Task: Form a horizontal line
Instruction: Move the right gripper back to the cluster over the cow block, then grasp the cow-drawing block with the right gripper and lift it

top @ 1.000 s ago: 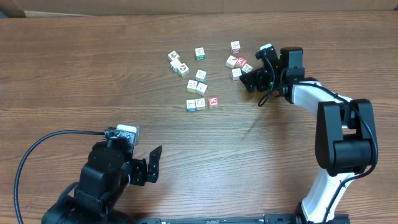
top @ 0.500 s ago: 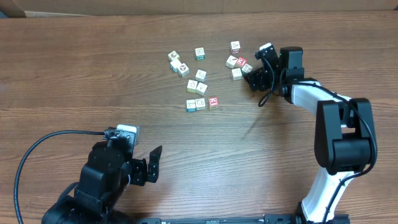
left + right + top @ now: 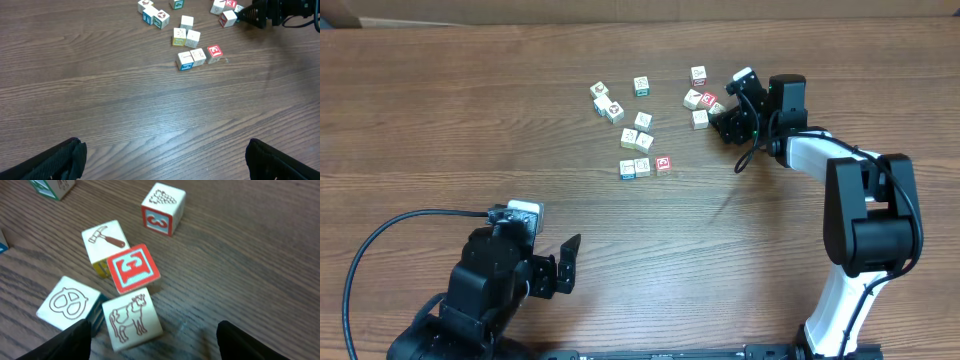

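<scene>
**The horizontal line** (image 3: 644,166): you see three picture cubes in a short row near mid-bench (image 3: 470,130). The blue-printed cube and the cream one touch, and the red-printed cube at the right end sits slightly apart. Loose cubes (image 3: 642,120) lie scattered beyond the row. Your right hand (image 3: 722,116) is at the far-right cluster, its fingers apart on either side of the cow cube (image 3: 132,320) without touching it. Your left hand (image 3: 560,265) sits at the near edge with its fingers spread wide, well apart from every cube.

The left arm sits folded low, the left gripper (image 3: 560,268) pointing forward with jaws spread wide. The right arm stretches forward and inward, the right gripper (image 3: 724,118) angled down, fingers (image 3: 70,342) apart
</scene>
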